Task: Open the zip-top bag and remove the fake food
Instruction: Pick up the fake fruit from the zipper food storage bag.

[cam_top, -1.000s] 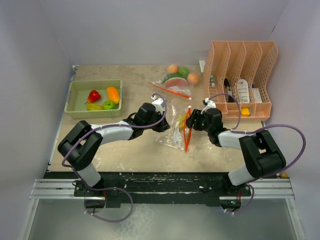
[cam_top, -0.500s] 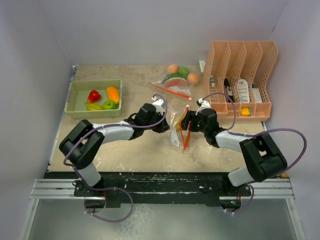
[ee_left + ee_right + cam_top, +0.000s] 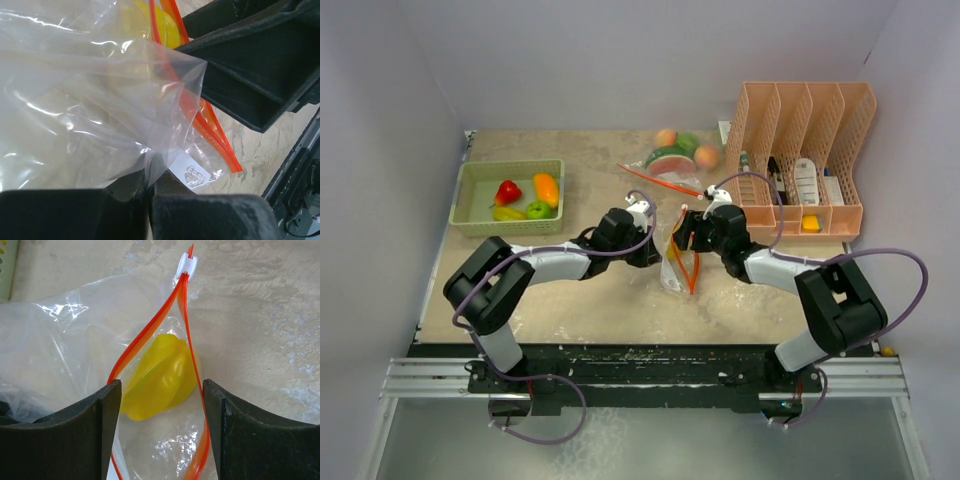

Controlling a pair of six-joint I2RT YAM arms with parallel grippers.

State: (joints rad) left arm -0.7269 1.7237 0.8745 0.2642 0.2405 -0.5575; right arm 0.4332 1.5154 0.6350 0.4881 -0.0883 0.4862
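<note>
The work surface is a mottled beige bench enclosed by pale lilac walls. A green tray stands at the upper left of the overhead view, and a peach file organiser stands at the upper right.

**Location of the task items.** The zip-top bag lies at the centre of the bench, between the two arms. One yellow fake food piece is inside it, visible through the clear film just below the mouth.

**Jaw state.** The left jaws are fully closed on a fold of the bag's clear film, seen at the bottom edge of the left wrist view. This pinch appears to anchor the bag. The right jaws stand apart, one on either side of the bag's mouth. They hold nothing and do not touch the yellow fake food piece.

**Progress.**
- **Opening:** This step appears complete for this bag. The two halves of the orange zip track are parted into a lens-shaped gap. The white slider sits at the far end, at the top of the right wrist view.
- **Removal:** This step is not yet done for the piece inside.
- **Tray contents:** A red piece, an orange piece, a green piece and a second yellow piece lie in the tray.
- **Second bag:** A second bag lies at the upper centre, with green, red and peach pieces in or against it. Whether its mouth is open cannot be determined.

The task is judged to be partway through.
</note>
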